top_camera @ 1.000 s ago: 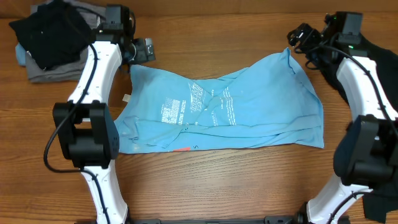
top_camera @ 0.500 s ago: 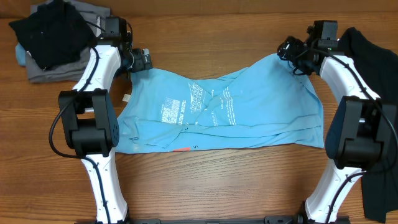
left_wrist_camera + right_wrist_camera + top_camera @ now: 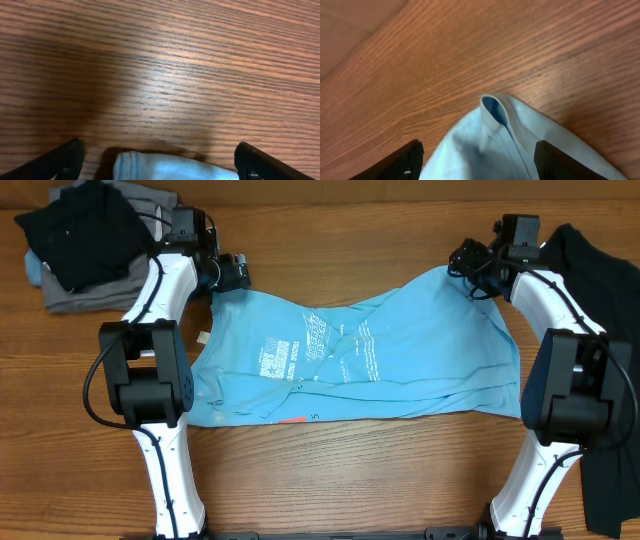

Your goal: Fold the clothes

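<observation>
The light blue T-shirt (image 3: 360,360) lies spread and wrinkled on the wooden table, white lettering up, a small orange-red mark at its near hem. My left gripper (image 3: 230,273) is open at the shirt's far left corner; in the left wrist view that corner (image 3: 165,169) lies between the spread fingers (image 3: 160,162). My right gripper (image 3: 468,262) is open at the far right corner; the right wrist view shows that raised corner (image 3: 495,135) between the open fingers (image 3: 480,160).
A black garment lies on folded grey garments (image 3: 80,290) at the far left. Another black garment (image 3: 590,260) lies at the right edge, running down to the front right.
Both arms have swung inward from a second ago, bringing the grippers close to the shirt's far corners. The shirt has not moved.
</observation>
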